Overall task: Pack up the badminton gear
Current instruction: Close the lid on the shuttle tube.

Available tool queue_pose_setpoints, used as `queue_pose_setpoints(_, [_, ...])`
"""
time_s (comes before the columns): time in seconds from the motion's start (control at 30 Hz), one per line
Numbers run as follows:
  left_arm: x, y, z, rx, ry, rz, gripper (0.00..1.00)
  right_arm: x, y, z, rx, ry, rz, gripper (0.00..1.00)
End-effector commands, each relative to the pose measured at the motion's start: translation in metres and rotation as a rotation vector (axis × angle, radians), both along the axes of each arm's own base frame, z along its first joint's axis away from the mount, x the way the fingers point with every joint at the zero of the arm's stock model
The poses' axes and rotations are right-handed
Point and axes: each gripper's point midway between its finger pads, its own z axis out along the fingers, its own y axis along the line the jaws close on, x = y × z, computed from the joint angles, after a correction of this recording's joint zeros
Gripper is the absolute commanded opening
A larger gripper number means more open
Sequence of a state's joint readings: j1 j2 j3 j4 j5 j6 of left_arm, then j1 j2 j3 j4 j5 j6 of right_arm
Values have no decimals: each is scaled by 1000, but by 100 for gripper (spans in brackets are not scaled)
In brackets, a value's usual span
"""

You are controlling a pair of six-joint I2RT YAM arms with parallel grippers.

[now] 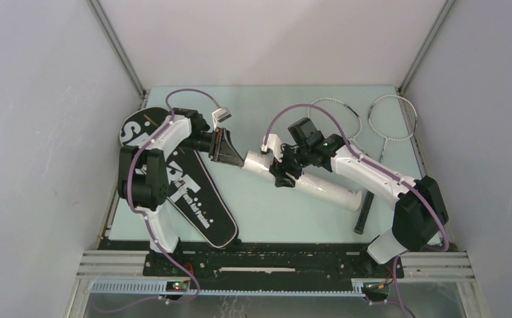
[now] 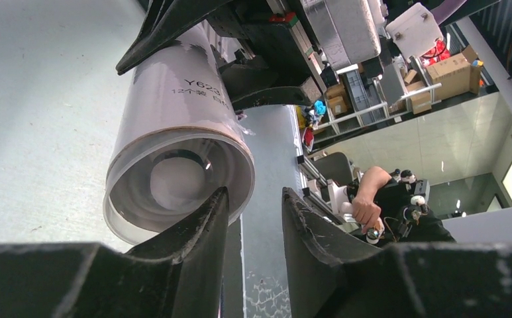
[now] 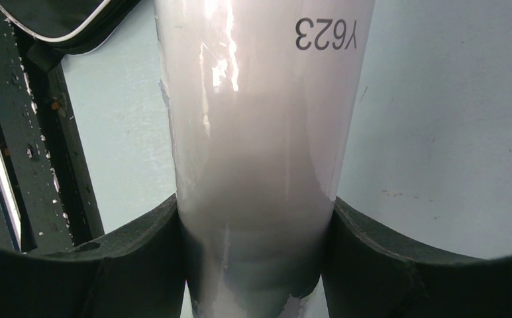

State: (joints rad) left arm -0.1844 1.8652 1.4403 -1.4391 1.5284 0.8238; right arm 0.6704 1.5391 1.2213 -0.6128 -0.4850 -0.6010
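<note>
Currently: right gripper (image 1: 284,171) clamping the tube (image 1: 326,189), left gripper (image 1: 236,159) spread at its open end

Nearest the arm bases, the black racquet bag (image 1: 203,212) is lying flat on the left half of the table (image 1: 273,218). It is slanting from near-centre toward the far-left corner, white lettering facing up. The left arm (image 1: 147,179) is crossing over its far part. A black racquet handle (image 1: 364,213) is lying just beside the tube's closed end, on the right.

Mid-table, the white tube is held at a slant, open end pointing left. Right gripper is pinching it across the body, both pads (image 3: 140,258) pressing flat on the wall, "Y623" print showing just past them. Lifted off the table.

Left gripper is sitting right at the tube's mouth, jaws apart, nothing between them. In the left wrist view one fingertip (image 2: 203,218) is overlapping the rim; contact or not, can't tell. A white rounded shape (image 2: 177,182) is showing deep inside the tube, and I can't tell what it is.

Far right, the inner racquet (image 1: 336,119) and outer racquet (image 1: 392,118) are lying side by side, heads toward the back edge, well apart from the bag.
</note>
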Motion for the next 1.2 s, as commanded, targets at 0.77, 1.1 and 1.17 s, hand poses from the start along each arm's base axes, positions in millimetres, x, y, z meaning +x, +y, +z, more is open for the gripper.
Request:
queue_pose_setpoints(0.77, [21, 19, -3, 32, -121, 49, 43, -1, 26, 31, 111, -98, 88, 40])
queue_pose_setpoints(1.1, [14, 6, -3, 20, -111, 7, 43, -2, 29, 33, 119, -97, 90, 40])
queue_pose_setpoints(1.17, [13, 4, -4, 19, -106, 1, 43, -2, 29, 34, 120, -99, 91, 40])
